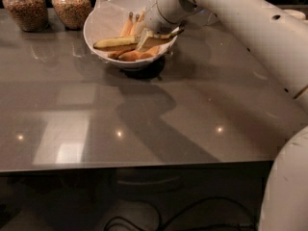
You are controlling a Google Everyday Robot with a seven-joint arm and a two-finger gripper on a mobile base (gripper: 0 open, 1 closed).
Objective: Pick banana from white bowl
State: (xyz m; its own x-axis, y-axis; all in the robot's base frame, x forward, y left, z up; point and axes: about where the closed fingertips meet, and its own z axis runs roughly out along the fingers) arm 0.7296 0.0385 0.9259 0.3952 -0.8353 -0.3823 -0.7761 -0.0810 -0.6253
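Grasp step: my tool sits inside the white bowl on the counter, over the banana lying across it, gripper shut; next needs a sure hold, then a straight lift clear of the rim.

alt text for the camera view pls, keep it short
A white robot arm reaches in from the right, its gripper down in the white bowl at the banana, which lies among orange tapered pieces. The bowl stands at the back of a grey table, with two filled jars to its left.
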